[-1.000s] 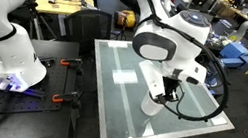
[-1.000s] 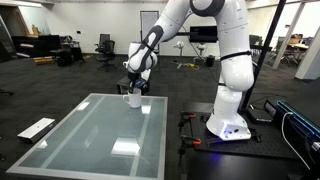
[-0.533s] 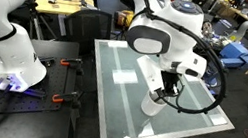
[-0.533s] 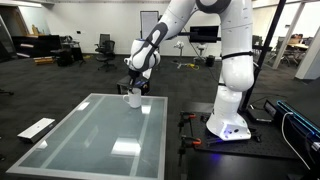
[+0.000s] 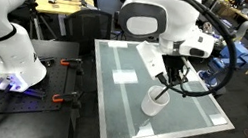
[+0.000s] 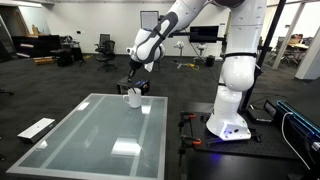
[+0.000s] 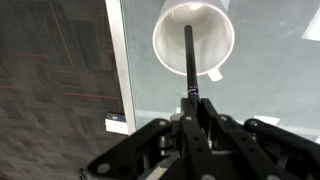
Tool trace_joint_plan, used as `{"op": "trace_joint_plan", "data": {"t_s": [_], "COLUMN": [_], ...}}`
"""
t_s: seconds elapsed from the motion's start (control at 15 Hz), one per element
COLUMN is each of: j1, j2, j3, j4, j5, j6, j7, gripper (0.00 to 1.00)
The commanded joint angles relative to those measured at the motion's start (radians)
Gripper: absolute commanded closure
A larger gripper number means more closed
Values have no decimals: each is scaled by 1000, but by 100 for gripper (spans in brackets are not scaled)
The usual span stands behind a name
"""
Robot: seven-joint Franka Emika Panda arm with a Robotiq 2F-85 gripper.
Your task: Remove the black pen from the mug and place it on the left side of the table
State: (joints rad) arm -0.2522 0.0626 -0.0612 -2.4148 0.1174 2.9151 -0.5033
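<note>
The white mug (image 5: pixel 153 102) stands on the glass table (image 5: pixel 118 104), near one long edge; it also shows in an exterior view (image 6: pixel 133 98) and in the wrist view (image 7: pixel 193 40). My gripper (image 5: pixel 169 79) is above the mug, shut on the top end of the black pen (image 7: pixel 188 60). The pen's lower end still reaches down into the mug's opening. In the wrist view the jaws (image 7: pixel 190 108) clamp the pen from both sides. In an exterior view the gripper (image 6: pixel 135 86) hangs just over the mug.
The table top (image 6: pixel 100 135) has a light frame and white tape marks. The white robot base (image 6: pixel 232 110) stands beside it. Dark carpet (image 7: pixel 60 70) lies past the table edge. Desks, chairs and equipment stand in the background.
The arm has risen, lifting the gripper and the pen upward from the mug. The mug has not moved.
</note>
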Motion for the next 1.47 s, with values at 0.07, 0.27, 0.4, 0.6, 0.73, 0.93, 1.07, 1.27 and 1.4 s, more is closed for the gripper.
{"op": "trace_joint_plan", "data": {"t_s": [0.07, 0.27, 0.4, 0.6, 0.73, 0.93, 1.07, 1.27, 1.4], "j1": [12, 47, 93, 176, 210, 231, 223, 205, 206], "j2": [-116, -155, -178, -199, -204, -198, -190, -168, -152], "j3": [19, 33, 35, 16, 10, 7, 11, 24, 31], "j4": [-81, -94, -88, -60, -48, -34, -28, -17, -13], "j5": [73, 173, 271, 419, 479, 510, 488, 425, 395], "j6": [112, 161, 163, 115, 87, 33, -14, -82, -91], "j7": [-44, -105, -175, -301, -362, -415, -415, -366, -349], "gripper": [97, 97, 97, 97, 97, 97, 97, 97, 97]}}
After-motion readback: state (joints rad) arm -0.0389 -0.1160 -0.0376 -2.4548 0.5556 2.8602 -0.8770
